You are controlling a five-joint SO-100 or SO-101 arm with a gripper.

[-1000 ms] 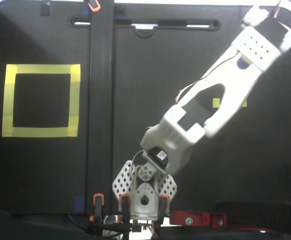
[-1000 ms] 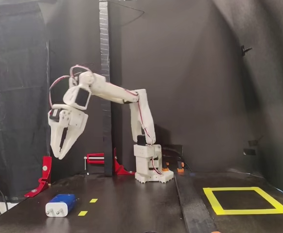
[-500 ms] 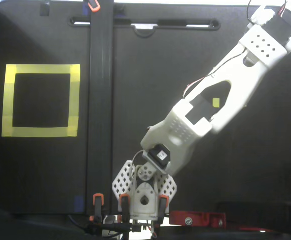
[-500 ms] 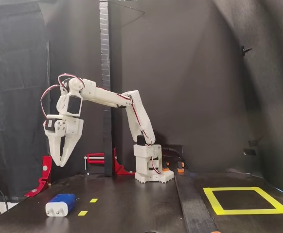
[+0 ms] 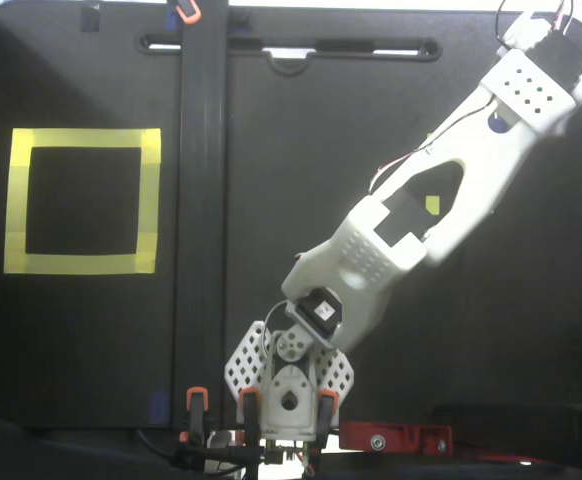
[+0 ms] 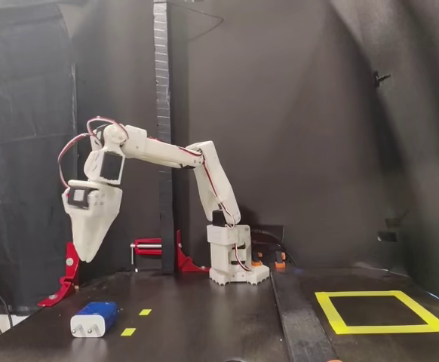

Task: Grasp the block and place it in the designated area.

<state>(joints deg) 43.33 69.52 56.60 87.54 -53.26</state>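
Side fixed view: the gripper [image 6: 86, 255] hangs in the air above the block [image 6: 94, 318], touching nothing.
Its fingers look pressed together, though the angle is poor. The block lies on the table [image 6: 204, 324], well apart from the designated area [image 6: 382, 311].

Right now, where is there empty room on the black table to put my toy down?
The black inside of the yellow tape square is bare, but a long black bar lies on the table between that square and the robot's base. It is more crowded on the other side: the blue block lies by small yellow markers, with the pincer hanging above.
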